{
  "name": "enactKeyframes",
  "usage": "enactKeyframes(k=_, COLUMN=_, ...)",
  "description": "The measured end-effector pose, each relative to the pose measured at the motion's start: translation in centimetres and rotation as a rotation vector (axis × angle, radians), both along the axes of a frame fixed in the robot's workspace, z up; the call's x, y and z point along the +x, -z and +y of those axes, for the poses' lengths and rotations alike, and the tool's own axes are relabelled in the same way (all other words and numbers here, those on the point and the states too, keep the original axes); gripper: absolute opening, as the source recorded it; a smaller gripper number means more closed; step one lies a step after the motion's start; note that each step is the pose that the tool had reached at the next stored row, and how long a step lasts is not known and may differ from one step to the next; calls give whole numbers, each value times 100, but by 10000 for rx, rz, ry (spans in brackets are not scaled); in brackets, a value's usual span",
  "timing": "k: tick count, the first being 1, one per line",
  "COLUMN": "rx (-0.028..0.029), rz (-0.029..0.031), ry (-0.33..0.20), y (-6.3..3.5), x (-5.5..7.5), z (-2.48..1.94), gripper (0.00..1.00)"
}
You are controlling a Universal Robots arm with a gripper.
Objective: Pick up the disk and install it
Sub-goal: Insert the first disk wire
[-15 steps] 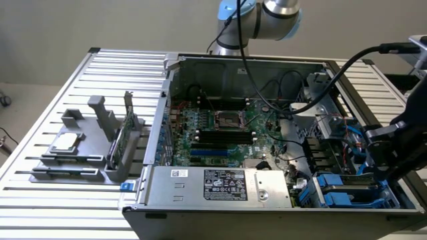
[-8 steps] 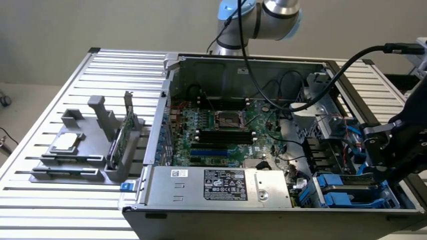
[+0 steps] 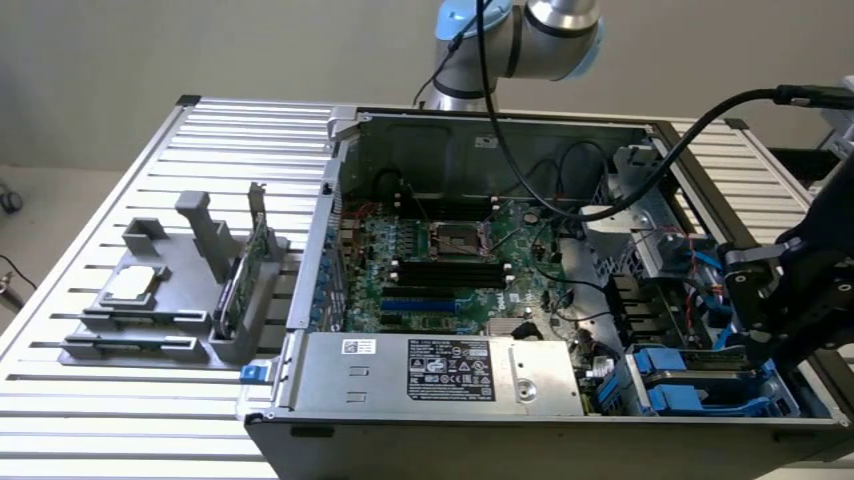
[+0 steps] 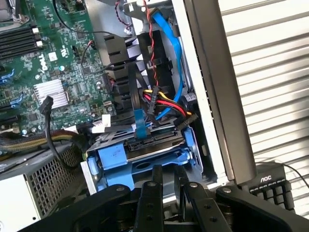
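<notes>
Plain beige wall (image 3: 200,50) at 12 o'clock, evenly lit; slatted grey tabletop (image 3: 80,400) below it, with floor (image 3: 54,190) at 9 o'clock.

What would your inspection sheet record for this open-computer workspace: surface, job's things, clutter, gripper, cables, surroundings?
surface: slatted metal table carrying an open computer case.
job's things: disk with blue rails, in the case's drive bay.
clutter: grey fixture holding a processor chip; power-supply box in the case.
grippers: gripper close over the disk; hold cannot be told.
cables: black cable arching over the case; red and yellow wires by the bay.
surroundings: black keyboard beside the case.
</notes>
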State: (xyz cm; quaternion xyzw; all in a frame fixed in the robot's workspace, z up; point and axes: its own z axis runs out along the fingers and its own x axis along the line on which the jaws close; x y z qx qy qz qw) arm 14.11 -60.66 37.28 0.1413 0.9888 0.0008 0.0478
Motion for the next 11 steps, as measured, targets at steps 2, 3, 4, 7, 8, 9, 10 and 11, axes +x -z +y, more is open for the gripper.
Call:
enactKeyframes(k=2, rx=55, rz=49, ry=4, y=0, x=5, z=-6, gripper=25)
enactKeyframes(k=3, rx=95, rz=77, ry=4, y=0, x=14, z=-9, gripper=25)
enactKeyframes(k=4, rx=145, rz=106, ry=4, y=0, x=26, z=-13, gripper=25)
enactKeyframes(k=7, rx=352, rz=191, ry=4, y=0, x=74, z=-23, gripper=25)
enactKeyframes(k=8, rx=454, rz=219, ry=3, y=0, x=83, z=-26, gripper=25)
enactKeyframes(k=9, rx=578, rz=246, ry=2, y=1, x=91, z=-27, gripper=25)
enactKeyframes(k=10, rx=704, rz=267, ry=2, y=0, x=100, z=-29, gripper=25)
enactKeyframes(k=11, rx=852, rz=285, ry=0, y=1, x=109, z=-29, gripper=25)
